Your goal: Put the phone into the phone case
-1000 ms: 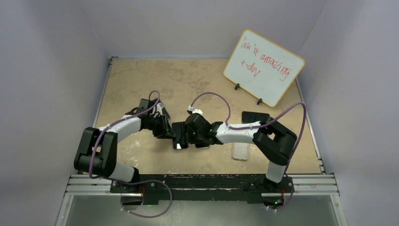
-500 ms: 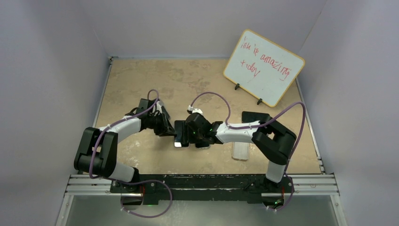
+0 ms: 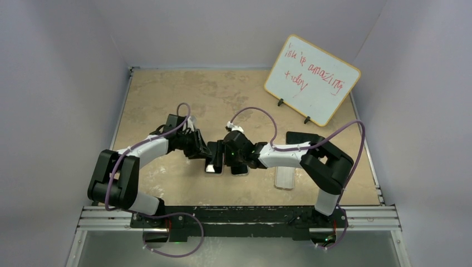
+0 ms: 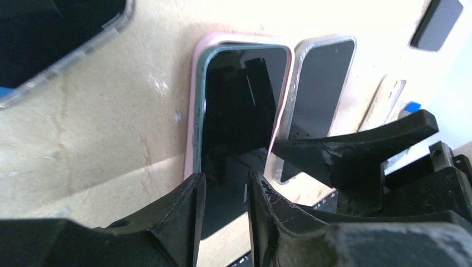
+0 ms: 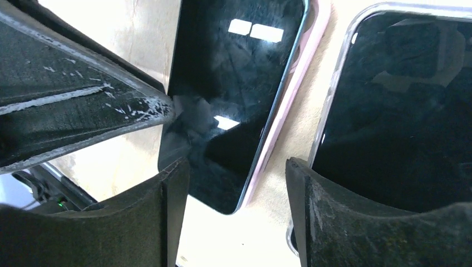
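Observation:
A dark phone (image 3: 214, 164) lies on the table between both grippers. Its far end sits in a pink case (image 4: 196, 111), and the case's rim also runs along the phone's side (image 5: 286, 105). My left gripper (image 4: 225, 178) hovers over the phone's (image 4: 239, 100) near end, its jaws a narrow gap apart with nothing gripped. My right gripper (image 5: 236, 162) is open wide over the phone's (image 5: 234, 83) near corner and the case's edge. One right finger (image 4: 334, 156) points at the phone's right side.
A second dark phone in a clear case (image 3: 240, 169) lies right beside the pink one. An empty clear case (image 3: 284, 178) sits further right, with a black slab (image 3: 302, 137) behind it. A whiteboard (image 3: 311, 78) leans at the back right.
Both grippers have shifted a little toward the far side. The phone, earlier held between them, now lies lower over the pink case. The left jaws have parted slightly.

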`<state>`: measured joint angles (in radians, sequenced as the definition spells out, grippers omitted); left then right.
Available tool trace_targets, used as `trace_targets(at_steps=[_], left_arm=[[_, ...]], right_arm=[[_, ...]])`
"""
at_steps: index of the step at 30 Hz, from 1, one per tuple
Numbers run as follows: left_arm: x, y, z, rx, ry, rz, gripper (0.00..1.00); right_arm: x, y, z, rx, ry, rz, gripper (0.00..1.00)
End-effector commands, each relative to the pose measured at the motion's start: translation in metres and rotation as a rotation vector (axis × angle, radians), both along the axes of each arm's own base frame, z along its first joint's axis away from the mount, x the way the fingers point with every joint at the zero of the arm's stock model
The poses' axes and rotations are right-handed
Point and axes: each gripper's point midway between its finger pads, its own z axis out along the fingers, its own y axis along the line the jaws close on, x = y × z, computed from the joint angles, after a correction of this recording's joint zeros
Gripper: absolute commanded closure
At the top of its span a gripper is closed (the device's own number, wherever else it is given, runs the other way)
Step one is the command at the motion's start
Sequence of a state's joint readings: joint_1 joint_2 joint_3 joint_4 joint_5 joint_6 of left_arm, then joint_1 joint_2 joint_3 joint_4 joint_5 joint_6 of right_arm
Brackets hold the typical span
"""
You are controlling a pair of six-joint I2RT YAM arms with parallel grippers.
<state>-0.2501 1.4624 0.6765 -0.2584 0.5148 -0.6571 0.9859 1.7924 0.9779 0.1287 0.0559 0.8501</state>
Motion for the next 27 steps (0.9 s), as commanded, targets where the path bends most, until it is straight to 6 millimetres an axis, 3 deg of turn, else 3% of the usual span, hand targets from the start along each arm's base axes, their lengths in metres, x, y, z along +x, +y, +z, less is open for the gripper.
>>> trace_targets(at_steps=[1,7,21,27], left_arm=[[0.024,0.012,0.016,0.093,-0.096,0.007,0.63],[0.033,0.014,0.017,0.070,-0.085,-0.015,0.58],[0.035,0.010,-0.002,0.047,-0.054,-0.070,0.78],[0.033,0.000,-0.002,-0.019,-0.053,-0.108,0.86]], right_arm=[[0.017,-0.010,0.014,0.025,-0.023,-0.056,0.33],[0.028,-0.005,0.022,0.029,-0.033,-0.048,0.33],[0.047,0.008,0.016,0.015,-0.035,-0.075,0.32],[0.049,0.014,0.017,0.015,-0.031,-0.070,0.31]])
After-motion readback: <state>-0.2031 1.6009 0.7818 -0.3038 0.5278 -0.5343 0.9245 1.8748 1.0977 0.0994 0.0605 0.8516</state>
